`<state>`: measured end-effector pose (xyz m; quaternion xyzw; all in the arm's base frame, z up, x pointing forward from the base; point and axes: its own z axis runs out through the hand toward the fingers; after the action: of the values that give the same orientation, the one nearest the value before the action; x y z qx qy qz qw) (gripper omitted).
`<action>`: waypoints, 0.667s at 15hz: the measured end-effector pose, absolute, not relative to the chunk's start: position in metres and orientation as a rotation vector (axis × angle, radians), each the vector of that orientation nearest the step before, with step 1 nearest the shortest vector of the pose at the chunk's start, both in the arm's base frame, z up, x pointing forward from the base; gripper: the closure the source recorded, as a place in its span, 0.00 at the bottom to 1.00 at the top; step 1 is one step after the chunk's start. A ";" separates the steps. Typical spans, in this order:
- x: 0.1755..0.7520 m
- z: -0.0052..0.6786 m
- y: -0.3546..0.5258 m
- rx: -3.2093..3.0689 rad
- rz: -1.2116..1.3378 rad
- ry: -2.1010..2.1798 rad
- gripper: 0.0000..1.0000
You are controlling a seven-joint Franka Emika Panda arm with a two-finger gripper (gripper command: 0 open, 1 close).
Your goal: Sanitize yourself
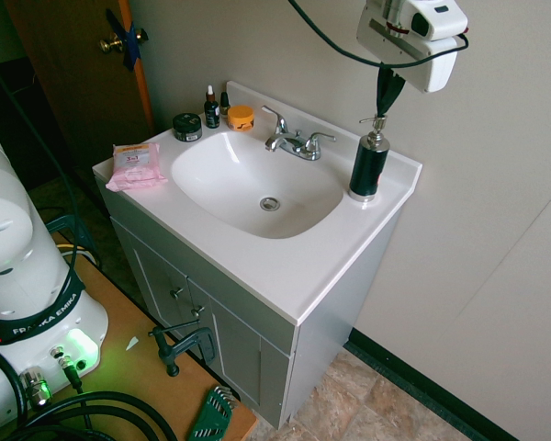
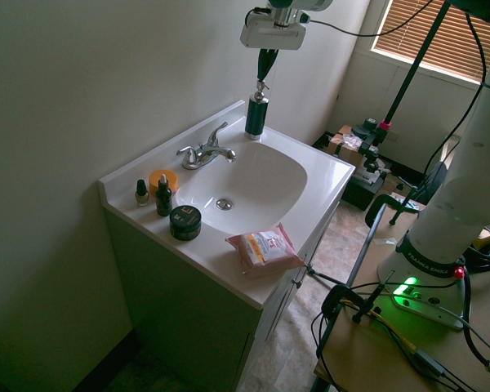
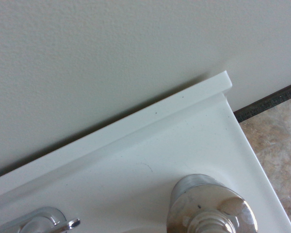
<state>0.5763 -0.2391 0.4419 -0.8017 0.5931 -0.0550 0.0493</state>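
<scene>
1 hand point(image 1: 382, 113), closed, pointing down, long axis near vertical, tips at pump top of 1 upright dark dispenser point(image 1: 369, 165); contact unclear. Dispenser stands at tabletop point(image 1: 230, 248) back corner, beside 1 sink point(image 1: 248, 188). 1 faucet point(image 1: 298, 145), 2 handles. 2 jars point(image 1: 187, 127), 2 small bottles point(image 2: 163, 197), 1 pink pack point(image 2: 265, 248).

I see a white sink countertop point(image 1: 257, 266). Soap dispenser point(image 1: 369, 163) upright near one back corner, faucet point(image 1: 298, 142) along back edge. Nearer the opposite end: orange jar point(image 1: 241, 118), dark jar point(image 1: 187, 127), two small bottles point(image 2: 163, 196), one beside each jar. Pink pack point(image 1: 136, 167) lies at the front corner.
</scene>
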 end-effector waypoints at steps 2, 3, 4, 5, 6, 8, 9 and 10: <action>0.576 0.441 -0.239 -2.440 -0.164 1.809 1.00; 0.575 0.438 -0.240 -2.435 -0.155 1.812 1.00; 0.574 0.435 -0.240 -2.430 -0.152 1.815 1.00; 0.573 0.431 -0.240 -2.424 -0.152 1.817 1.00; 0.571 0.428 -0.241 -2.421 -0.154 1.816 1.00; 0.569 0.426 -0.241 -2.415 -0.163 1.805 1.00; 0.567 0.428 -0.241 -2.412 -0.165 1.794 1.00; 0.566 0.435 -0.239 -2.411 -0.178 1.777 1.00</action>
<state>0.5658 -0.2394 0.4355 -0.8015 0.5909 -0.0592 0.0706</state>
